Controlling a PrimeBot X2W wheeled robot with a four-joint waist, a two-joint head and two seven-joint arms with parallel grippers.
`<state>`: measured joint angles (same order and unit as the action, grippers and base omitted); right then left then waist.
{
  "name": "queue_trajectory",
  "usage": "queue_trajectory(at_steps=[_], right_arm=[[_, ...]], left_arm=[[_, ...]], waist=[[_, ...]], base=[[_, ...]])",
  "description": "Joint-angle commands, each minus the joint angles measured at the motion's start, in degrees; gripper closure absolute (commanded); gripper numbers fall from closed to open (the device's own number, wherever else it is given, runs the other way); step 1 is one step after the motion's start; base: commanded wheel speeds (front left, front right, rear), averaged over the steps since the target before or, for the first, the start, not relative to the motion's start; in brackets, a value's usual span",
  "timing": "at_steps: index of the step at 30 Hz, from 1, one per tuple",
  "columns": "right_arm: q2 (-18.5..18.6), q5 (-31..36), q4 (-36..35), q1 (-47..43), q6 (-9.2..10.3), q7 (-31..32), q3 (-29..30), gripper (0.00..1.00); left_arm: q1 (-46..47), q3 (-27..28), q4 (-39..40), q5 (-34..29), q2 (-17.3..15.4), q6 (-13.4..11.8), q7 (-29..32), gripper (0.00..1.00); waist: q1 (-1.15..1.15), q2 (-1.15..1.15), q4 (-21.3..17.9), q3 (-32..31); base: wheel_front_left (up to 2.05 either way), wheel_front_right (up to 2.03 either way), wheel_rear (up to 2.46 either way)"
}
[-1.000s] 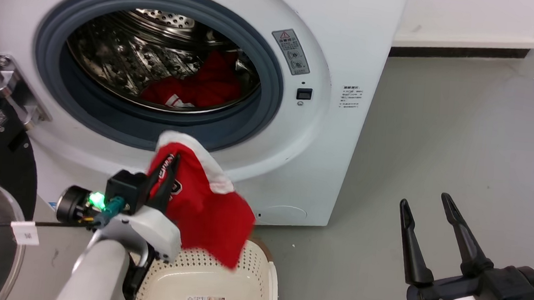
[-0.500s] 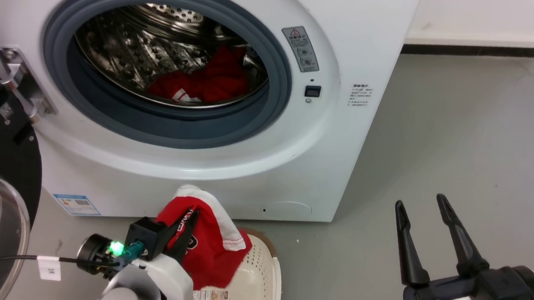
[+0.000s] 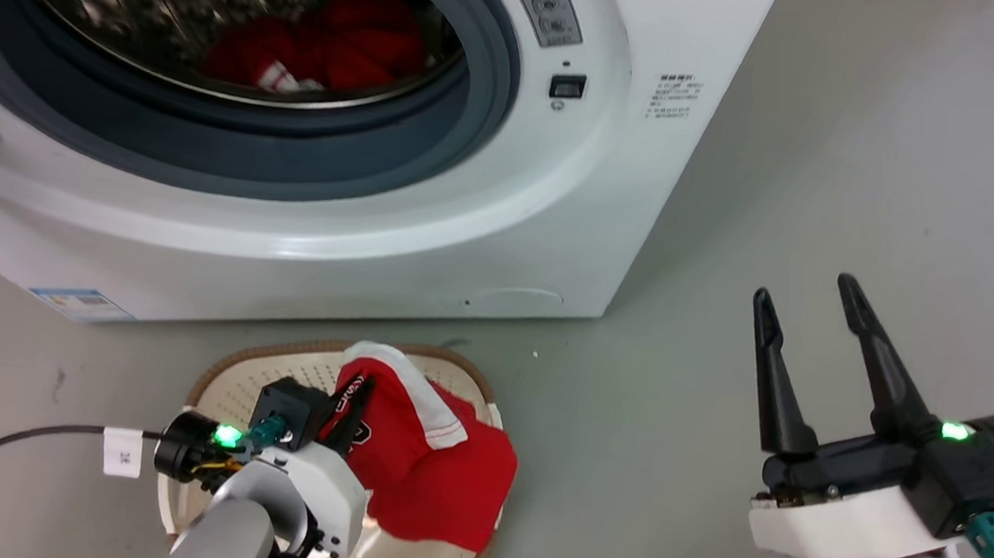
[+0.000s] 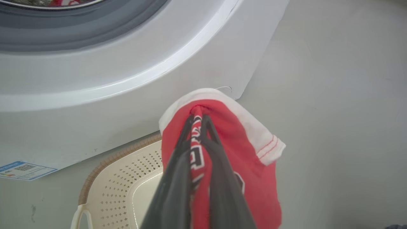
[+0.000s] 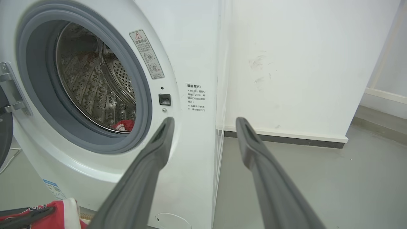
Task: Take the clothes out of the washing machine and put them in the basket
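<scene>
Gripping a red garment (image 3: 437, 478) w/ white trim, the left end effector (image 3: 357, 389) is clamping tight on the fabric. Garment is draping into the basket (image 3: 223, 382), spilling over its 3 o'clock rim; basket is sitting at 6 o'clock of the washing machine (image 3: 554, 230). More red clothes (image 3: 320, 52) are lying in the drum (image 3: 128, 2). Right end effector (image 3: 805, 287) is hovering w/ fingers spread wide, empty.

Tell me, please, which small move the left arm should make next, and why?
Probably open the left gripper and let the red garment drop. The gripper is shut on the cloth, which hangs over the basket and seems to rest partly in it, though one edge drapes past the rim. More clothes wait inside the washing machine.
</scene>
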<state>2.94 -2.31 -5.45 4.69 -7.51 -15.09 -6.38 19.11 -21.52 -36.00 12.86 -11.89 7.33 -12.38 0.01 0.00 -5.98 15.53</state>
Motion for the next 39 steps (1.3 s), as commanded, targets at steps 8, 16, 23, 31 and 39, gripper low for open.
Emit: queue_trajectory(at_steps=[8, 16, 23, 31, 39], right_arm=[[-0.12, -1.03, -1.30, 5.34, 0.04, -0.12, 1.22, 0.00], [-0.13, -1.64, -2.22, 8.24, 0.04, -0.12, 2.22, 0.00], [-0.13, -2.05, -3.34, 10.66, 0.04, -0.12, 3.05, 0.00], [-0.12, -2.48, -4.64, 13.38, 0.04, -0.12, 3.71, 0.00], [-0.12, -2.82, -5.23, 15.04, 0.04, -0.12, 4.36, 0.00]], left_arm=[[9.69, -4.45, -11.40, -1.17, 0.47, 0.05, -1.62, 1.00], [16.50, -8.20, -21.04, -1.91, 0.29, 0.06, -2.04, 1.00], [22.53, -10.08, -30.14, -2.78, -0.35, 0.06, -1.74, 1.00], [27.70, -10.58, -35.88, -2.99, -1.45, -2.00, -0.27, 1.00], [30.79, -10.54, -37.33, -2.24, -2.24, -3.23, 3.42, 1.00]], waist=[[-0.01, 0.00, -3.12, 11.85], [-0.01, 0.00, -4.09, 17.94], [-0.01, 0.00, -4.34, 23.83], [-0.01, 0.00, -4.27, 29.49], [-0.01, 0.00, -4.39, 33.72]], base=[[0.00, 0.00, 0.00], [0.00, 0.00, 0.00], [0.00, 0.00, 0.00], [0.00, 0.00, 0.00], [0.00, 0.00, 0.00]])
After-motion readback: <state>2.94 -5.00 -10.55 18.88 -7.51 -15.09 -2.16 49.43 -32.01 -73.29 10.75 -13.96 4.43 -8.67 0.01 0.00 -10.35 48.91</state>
